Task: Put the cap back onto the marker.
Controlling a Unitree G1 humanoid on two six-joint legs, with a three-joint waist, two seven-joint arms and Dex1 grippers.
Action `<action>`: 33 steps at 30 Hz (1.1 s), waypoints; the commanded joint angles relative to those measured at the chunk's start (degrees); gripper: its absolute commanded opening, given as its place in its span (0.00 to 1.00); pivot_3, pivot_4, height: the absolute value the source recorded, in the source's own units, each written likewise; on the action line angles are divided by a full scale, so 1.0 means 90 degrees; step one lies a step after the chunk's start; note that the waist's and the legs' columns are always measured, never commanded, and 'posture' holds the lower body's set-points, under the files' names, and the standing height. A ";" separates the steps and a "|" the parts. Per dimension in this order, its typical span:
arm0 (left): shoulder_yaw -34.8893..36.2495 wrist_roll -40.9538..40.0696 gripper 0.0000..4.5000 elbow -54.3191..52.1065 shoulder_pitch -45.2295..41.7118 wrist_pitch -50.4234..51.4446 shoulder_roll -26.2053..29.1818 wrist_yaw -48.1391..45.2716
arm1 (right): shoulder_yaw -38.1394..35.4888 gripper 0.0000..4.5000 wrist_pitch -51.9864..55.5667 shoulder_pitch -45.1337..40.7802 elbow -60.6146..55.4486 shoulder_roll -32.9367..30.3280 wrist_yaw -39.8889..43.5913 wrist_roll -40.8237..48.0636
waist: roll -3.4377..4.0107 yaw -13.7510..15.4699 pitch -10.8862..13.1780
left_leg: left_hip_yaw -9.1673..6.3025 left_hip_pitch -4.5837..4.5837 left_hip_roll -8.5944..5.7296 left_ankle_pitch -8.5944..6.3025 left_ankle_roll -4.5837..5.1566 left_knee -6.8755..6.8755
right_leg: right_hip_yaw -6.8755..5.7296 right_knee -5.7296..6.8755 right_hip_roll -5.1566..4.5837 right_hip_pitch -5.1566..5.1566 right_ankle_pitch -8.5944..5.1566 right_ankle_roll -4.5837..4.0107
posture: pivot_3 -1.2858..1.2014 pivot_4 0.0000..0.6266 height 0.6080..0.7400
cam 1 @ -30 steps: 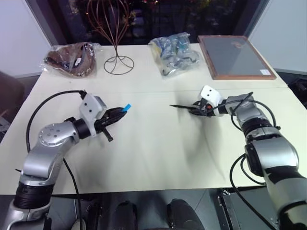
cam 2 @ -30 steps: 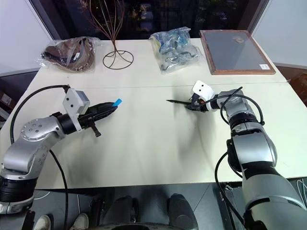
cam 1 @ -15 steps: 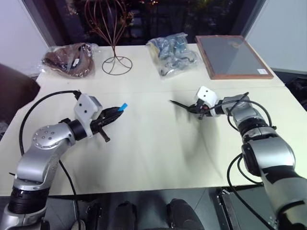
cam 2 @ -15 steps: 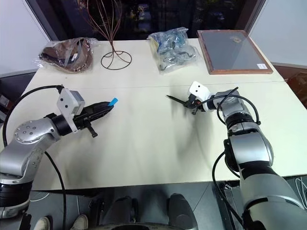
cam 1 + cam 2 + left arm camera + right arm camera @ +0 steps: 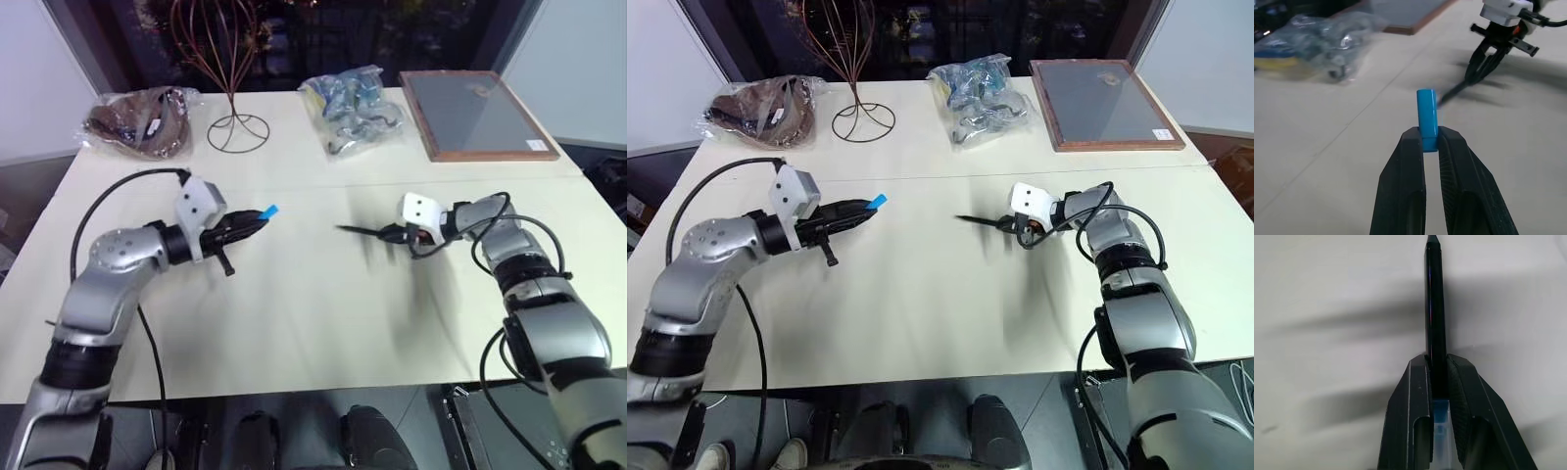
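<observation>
Over the pale table (image 5: 313, 323), your right gripper (image 5: 1438, 363) is clamped on the dark marker (image 5: 1434, 303), tip pointing left; your left gripper (image 5: 1428, 139) pinches the blue cap (image 5: 1426, 115), held apart from the marker's tip.

Left hand (image 5: 257, 216) clamped, right hand (image 5: 388, 233) clamped

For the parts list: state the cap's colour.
Bright blue; the cap shows best in the left wrist view, pinched in the left gripper.
</observation>
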 commanded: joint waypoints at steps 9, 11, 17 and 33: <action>-0.0811 0.0777 0.00 0.3156 -0.1631 -0.2404 -0.0408 -0.2023 | -0.0109 0.10 0.1083 0.0857 -0.3720 -0.0803 0.0367 0.0518 | 0.0009 0.0009 0.0006 | -0.0001 -0.0002 -0.0004 0.0000 0.0000 0.0006 | -0.0006 -0.0005 -0.0002 -0.0010 0.0000 0.0000 | 0.52 0.24 1.00; -0.0856 0.0815 0.00 0.3592 -0.1772 -0.2720 -0.0509 -0.2321 | -0.0069 0.10 0.1189 0.0889 -0.3962 -0.0867 0.0356 0.0522 | 0.0009 0.0011 0.0006 | -0.0001 -0.0002 -0.0005 0.0000 0.0000 0.0006 | -0.0006 -0.0004 -0.0002 -0.0011 0.0000 0.0000 | 0.52 0.24 1.00; -0.0947 0.1128 0.00 0.4586 -0.2078 -0.3751 -0.0883 -0.2642 | -0.0024 0.10 0.1895 0.0952 -0.4595 -0.0785 0.0315 0.0668 | 0.0009 0.0017 0.0006 | -0.0001 -0.0002 -0.0009 0.0000 0.0000 0.0009 | -0.0006 -0.0003 -0.0007 -0.0016 0.0000 0.0000 | 0.52 0.24 1.00; -0.0898 0.1302 0.00 0.4929 -0.2162 -0.4297 -0.1067 -0.2620 | 0.0268 0.10 0.2540 0.0853 -0.5117 -0.0618 0.0309 0.0945 | 0.0009 0.0015 0.0006 | -0.0005 -0.0002 -0.0012 0.0000 0.0000 0.0012 | -0.0006 0.0002 -0.0011 -0.0022 0.0000 0.0000 | 0.52 0.24 1.00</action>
